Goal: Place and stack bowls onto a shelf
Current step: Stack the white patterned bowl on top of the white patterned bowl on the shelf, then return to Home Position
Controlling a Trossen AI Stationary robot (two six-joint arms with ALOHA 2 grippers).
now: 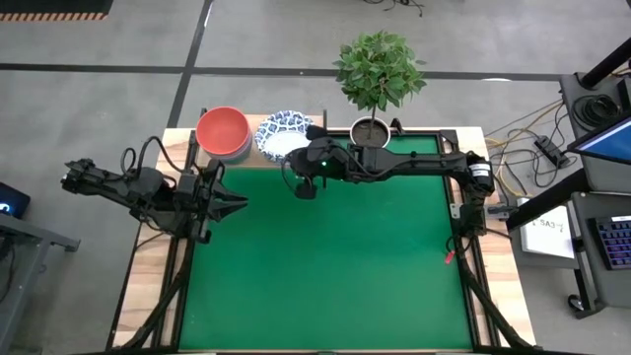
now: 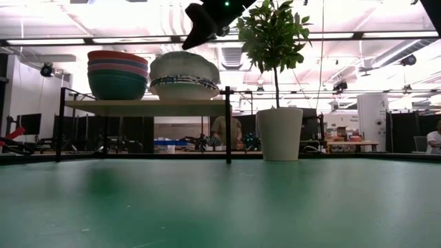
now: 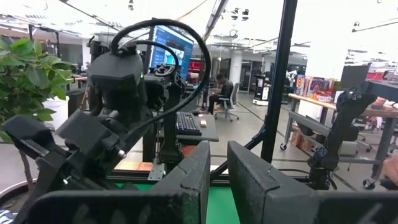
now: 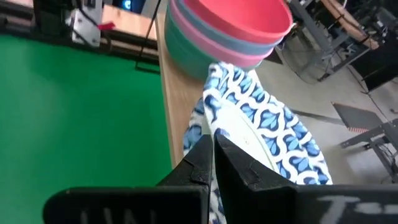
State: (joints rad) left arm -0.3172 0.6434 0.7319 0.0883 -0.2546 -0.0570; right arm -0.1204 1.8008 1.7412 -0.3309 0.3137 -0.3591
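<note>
While the left gripper [image 1: 237,203] waits at the table's left edge, fingers nearly together on nothing, the right gripper [image 1: 292,158] hangs pinched shut on the rim of the tilted top patterned bowl. The patterned bowls [image 1: 284,132] sit stacked on the shelf [image 2: 148,106], with the plain bowls [image 1: 223,131] stacked beside them.

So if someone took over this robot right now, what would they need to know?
Right claw: shut on the rim of the tilted top patterned bowl.
Left claw: waiting at the table's left edge, holding nothing.
Shelf: two stacks side by side, plain bowls with red on top, and the patterned ones.
Done: no bowls lie on the green table.
Left: settle the tilted bowl level, let go, then pull the right arm back.
</note>
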